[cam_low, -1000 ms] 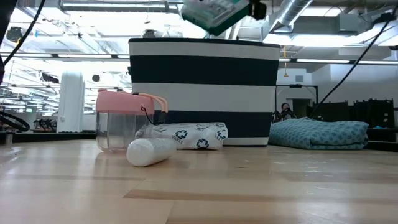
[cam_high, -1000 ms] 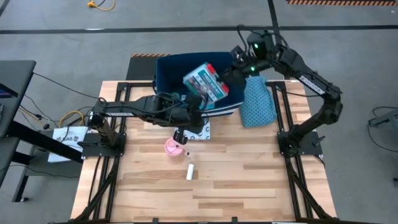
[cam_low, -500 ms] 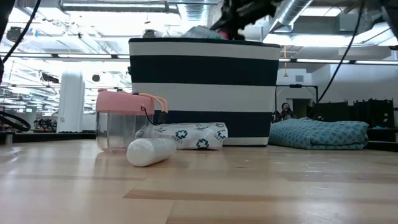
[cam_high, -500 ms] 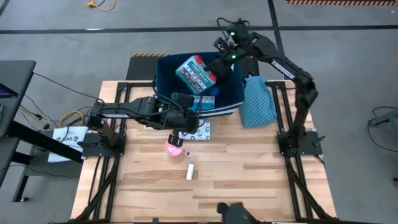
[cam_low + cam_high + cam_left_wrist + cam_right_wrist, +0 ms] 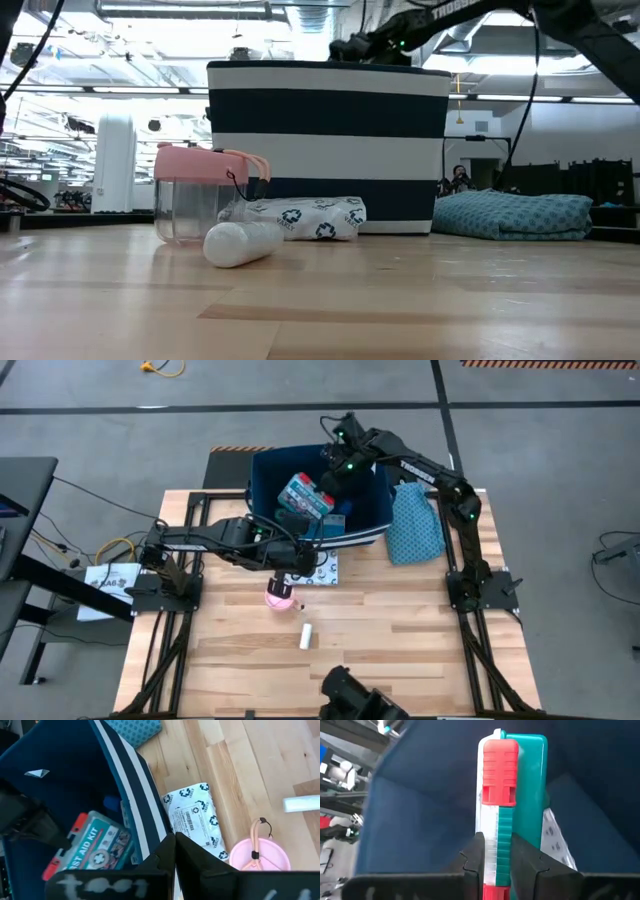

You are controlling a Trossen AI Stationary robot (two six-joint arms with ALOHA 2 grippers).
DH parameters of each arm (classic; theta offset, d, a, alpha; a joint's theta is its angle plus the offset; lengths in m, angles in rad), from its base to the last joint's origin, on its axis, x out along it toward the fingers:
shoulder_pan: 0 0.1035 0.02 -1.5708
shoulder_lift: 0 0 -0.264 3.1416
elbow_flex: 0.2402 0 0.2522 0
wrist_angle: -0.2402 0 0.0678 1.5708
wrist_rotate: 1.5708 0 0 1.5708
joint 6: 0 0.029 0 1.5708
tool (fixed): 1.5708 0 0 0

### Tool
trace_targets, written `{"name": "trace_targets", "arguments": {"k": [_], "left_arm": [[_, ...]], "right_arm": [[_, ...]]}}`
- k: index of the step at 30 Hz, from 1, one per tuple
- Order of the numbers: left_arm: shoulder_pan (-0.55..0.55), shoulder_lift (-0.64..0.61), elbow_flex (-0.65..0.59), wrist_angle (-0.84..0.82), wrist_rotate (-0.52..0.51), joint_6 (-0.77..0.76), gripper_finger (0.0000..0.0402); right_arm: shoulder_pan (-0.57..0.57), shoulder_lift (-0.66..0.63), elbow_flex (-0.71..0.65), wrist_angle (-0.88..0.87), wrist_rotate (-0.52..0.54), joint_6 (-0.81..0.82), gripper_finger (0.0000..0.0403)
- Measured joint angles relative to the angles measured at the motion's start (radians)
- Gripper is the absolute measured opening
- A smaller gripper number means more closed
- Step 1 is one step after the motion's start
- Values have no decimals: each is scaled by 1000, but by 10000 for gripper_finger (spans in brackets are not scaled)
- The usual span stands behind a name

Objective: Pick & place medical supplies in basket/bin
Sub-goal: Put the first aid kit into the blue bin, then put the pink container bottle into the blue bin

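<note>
White stick [image 5: 307, 636] and pink-lidded cup [image 5: 280, 596] on table near front. Left gripper [image 5: 288, 576] fingers together, empty, above cup beside packet [image 5: 322, 569]. Right gripper [image 5: 331, 482] clamped on first aid kit [image 5: 305, 496], down inside navy striped bin [image 5: 262, 488].

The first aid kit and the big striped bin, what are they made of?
The first aid kit, held by the right gripper inside the bin, looks like hard, smooth plastic: teal and clear shell, red latch. The striped bin looks like soft woven fabric, matte, though its walls stand straight.
</note>
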Motion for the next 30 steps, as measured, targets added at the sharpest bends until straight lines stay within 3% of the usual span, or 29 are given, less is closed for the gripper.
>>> {"name": "trace_targets", "arguments": {"k": [20,22,30], "left_arm": [[-9,1,0,0,2,-2,0],[-9,1,0,0,3,-2,0],[-9,1,0,0,9,-16,0]], "right_arm": [[38,48,1,-67,120,-87,54],[42,48,1,-67,145,-87,77],[42,38,27,-85,191,-85,247]]}}
